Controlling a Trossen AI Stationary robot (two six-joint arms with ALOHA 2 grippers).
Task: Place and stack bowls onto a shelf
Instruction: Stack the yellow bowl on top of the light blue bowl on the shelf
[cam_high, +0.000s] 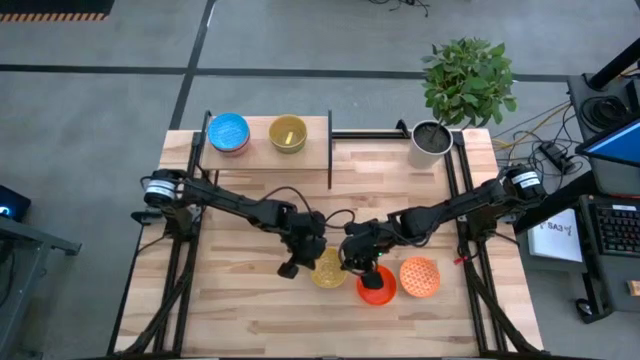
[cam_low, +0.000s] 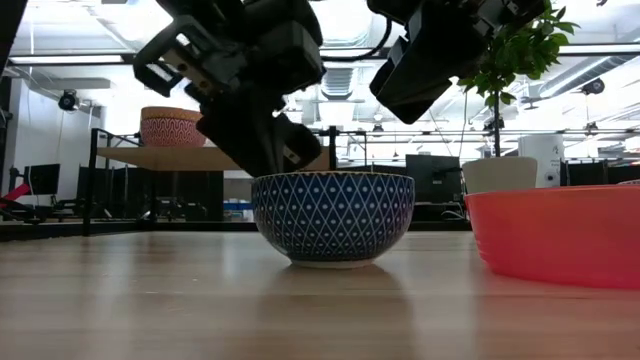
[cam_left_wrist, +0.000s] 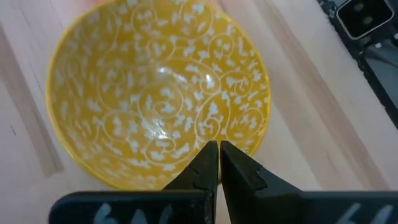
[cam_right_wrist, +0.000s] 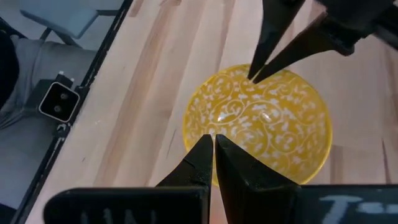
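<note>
On the shelf: a light blue bowl (cam_high: 229, 132) and a yellow bowl (cam_high: 288, 134) sit side by side on the shelf (cam_high: 312, 142) at about 11 o'clock of the counter (cam_high: 240, 290); the light blue one is stacked on a reddish bowl. The low view shows a patterned reddish bowl (cam_low: 171, 127) on the shelf, the one under the light blue bowl.
Left on the counter: three bowls near 6 o'clock: a patterned yellow-inside bowl (cam_high: 328, 268), a red-orange bowl (cam_high: 377, 284) just beside it, and a speckled orange bowl (cam_high: 420, 277) at its 3 o'clock side.
Left gripper (cam_left_wrist: 218, 148): fingers clenched on nothing, tips over the near rim of the patterned bowl.
Right gripper (cam_right_wrist: 212, 140): fingers clenched and empty, at the opposite rim of the same bowl.
Progress: by my judgement about halfway; at least three bowls placed, stacking begun, three in sight to move.
Step in hand: both arms meet at the patterned bowl, probably lining up a pickup.
Elsewhere: a white plant pot (cam_high: 432, 142) stands at 1 o'clock.
</note>
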